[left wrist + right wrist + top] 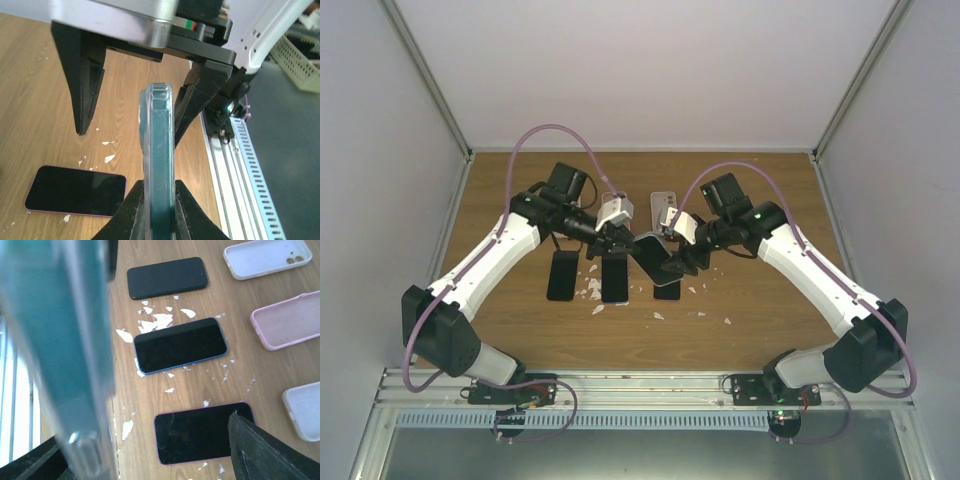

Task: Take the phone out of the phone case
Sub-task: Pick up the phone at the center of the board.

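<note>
The left claw (159, 186) is pressed together on the phone case (156, 97), pinching its lower end between both fingers (134, 210). The case is clear and stands edge-on and upright from that claw, raised above the desk (40, 75). The phone (161, 160), with a dark teal edge, sits inside the case.

The right claw (129, 134) faces the left one from the far side of the case, and its jaws are spread wide. One finger (82, 85) hangs well away from the case. The other is close beside the case's edge, though whether it touches cannot be told. In the right wrist view the case is a blurred band next to one finger of that claw, with the opposite finger (260, 450) far off.

Under the two claws, three bare phones lie flat and screen-up on the desk in a row: a black phone (167, 277), a blue-rimmed phone (180, 345) and a pink-rimmed phone (200, 432). Past these, farther from the right claw, lie three empty cases with their hollows up: a white case (267, 257), a pink case (287, 320) and a pale case (305, 410) cut off by the frame edge. White flecks (155, 320) are scattered on the wood around the bare phones.
</note>
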`<state>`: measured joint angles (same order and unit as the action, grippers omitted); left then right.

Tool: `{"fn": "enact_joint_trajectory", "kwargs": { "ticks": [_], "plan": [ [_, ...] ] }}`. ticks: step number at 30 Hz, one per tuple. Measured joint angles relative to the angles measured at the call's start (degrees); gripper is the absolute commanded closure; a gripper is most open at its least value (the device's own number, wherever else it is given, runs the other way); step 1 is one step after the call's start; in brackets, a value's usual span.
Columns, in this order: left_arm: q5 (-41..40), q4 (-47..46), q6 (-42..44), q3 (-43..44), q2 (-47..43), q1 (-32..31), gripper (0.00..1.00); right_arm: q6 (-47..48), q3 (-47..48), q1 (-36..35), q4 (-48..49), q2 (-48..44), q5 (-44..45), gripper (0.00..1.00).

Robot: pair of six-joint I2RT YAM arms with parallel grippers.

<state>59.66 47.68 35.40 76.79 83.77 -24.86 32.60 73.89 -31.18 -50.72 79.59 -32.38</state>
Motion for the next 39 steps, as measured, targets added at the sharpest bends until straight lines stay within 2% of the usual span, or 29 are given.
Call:
{"fn": "enact_joint_trajectory", "kwargs": {
  "ticks": [15, 17, 20, 24, 26, 27, 30, 35, 39],
  "plan": [
    [-6.4, 6.32, 4.7, 6.03, 7.37, -6.49, 1.0, 2.62, 0.0, -4.46, -2.84, 1.64, 0.09, 0.54],
    [-6.84, 6.84, 4.85, 6.71, 7.85, -6.73, 1.0, 2.8, 0.0, -4.63, -2.95, 1.86, 0.39, 0.62],
    [-7.32, 7.37, 5.18, 7.37, 8.13, -7.06, 0.98, 2.99, 0.0, -4.87, -3.39, 1.99, 0.61, 0.83],
    [-7.76, 7.89, 7.34, 7.76, 8.24, -7.63, 0.83, 1.66, 0.0, -4.7, -4.15, 2.19, 0.28, 0.94],
    [-8.11, 7.89, 7.19, 7.85, 8.26, -7.93, 0.7, 1.27, 0.02, -4.52, -4.59, 2.23, 0.13, 0.99],
    [-7.91, 7.91, 6.64, 7.87, 8.26, -7.91, 0.59, 1.49, 0.09, -4.52, -4.57, 2.23, 0.24, 0.99],
    [-6.6, 6.45, 3.89, 8.13, 8.26, -7.21, 0.43, 1.75, 0.22, -4.22, -4.76, 2.23, -0.2, 0.99],
    [-3.69, 0.55, -2.36, 6.82, 6.8, -4.63, 0.3, 1.44, 2.4, -0.24, -5.09, 2.23, -3.32, 1.0],
    [-1.84, -7.67, -9.62, 1.86, 1.75, -2.97, 0.27, 0.17, 6.69, 4.44, -5.42, 2.27, -8.28, 1.0]
  ]
}}
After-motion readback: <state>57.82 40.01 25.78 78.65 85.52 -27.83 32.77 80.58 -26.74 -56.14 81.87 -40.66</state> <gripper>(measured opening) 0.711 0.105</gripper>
